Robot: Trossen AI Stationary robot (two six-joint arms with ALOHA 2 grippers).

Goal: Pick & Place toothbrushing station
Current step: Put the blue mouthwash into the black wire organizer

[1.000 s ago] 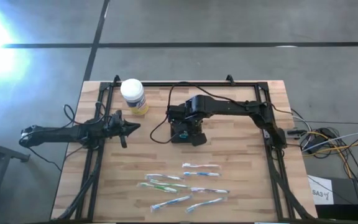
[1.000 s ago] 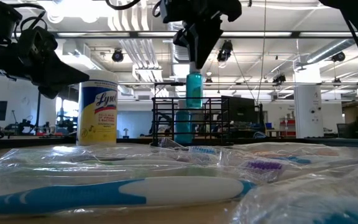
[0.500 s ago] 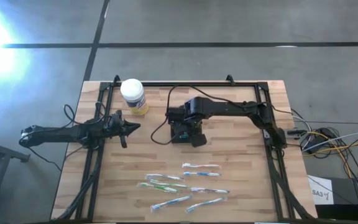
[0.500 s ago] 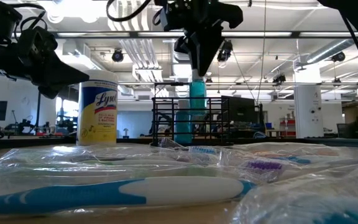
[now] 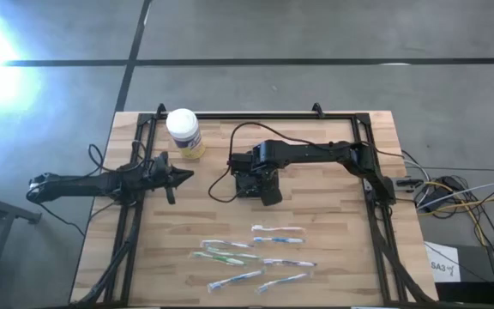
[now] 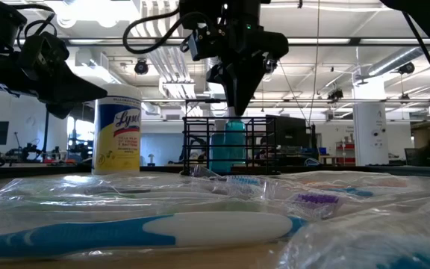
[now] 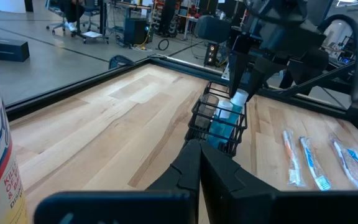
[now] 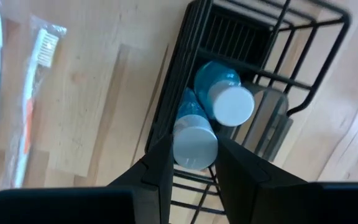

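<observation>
The toothbrushing station, a small black wire caddy point(image 5: 249, 184) point(image 6: 200, 146) point(image 7: 219, 124) point(image 8: 291, 56), stands on the table's middle. Inside it stands a teal tube with a white cap point(image 8: 229, 102). My right gripper point(image 6: 237, 112) point(image 8: 194, 168) hangs straight above the caddy, shut on a second teal tube point(image 6: 234, 146) point(image 8: 194, 146) that reaches down into it beside the first. My left gripper point(image 5: 178, 176) point(image 7: 197, 165) waits shut and level near the table's left side, holding nothing. My right gripper pinches the second teal tube at its white-capped top end point(image 8: 194, 148) between its two fingers point(image 8: 160, 165). The fingers come from above, pointing down. The tube hangs upright with its lower part inside the caddy; whether its bottom rests on the caddy's floor, I cannot tell.
A white-lidded jar with a yellow label point(image 5: 184, 131) point(image 6: 118, 134) stands at the far left. Several wrapped toothbrushes point(image 5: 256, 253) point(image 6: 163, 228) point(image 7: 303, 158) lie near the front edge. Black frame rails point(image 5: 131, 215) run along the table's sides.
My right gripper has gone down toward the caddy with the teal tube. The tube, which stood mostly above the caddy's rim, now sits upright deep inside it beside the other tube.
</observation>
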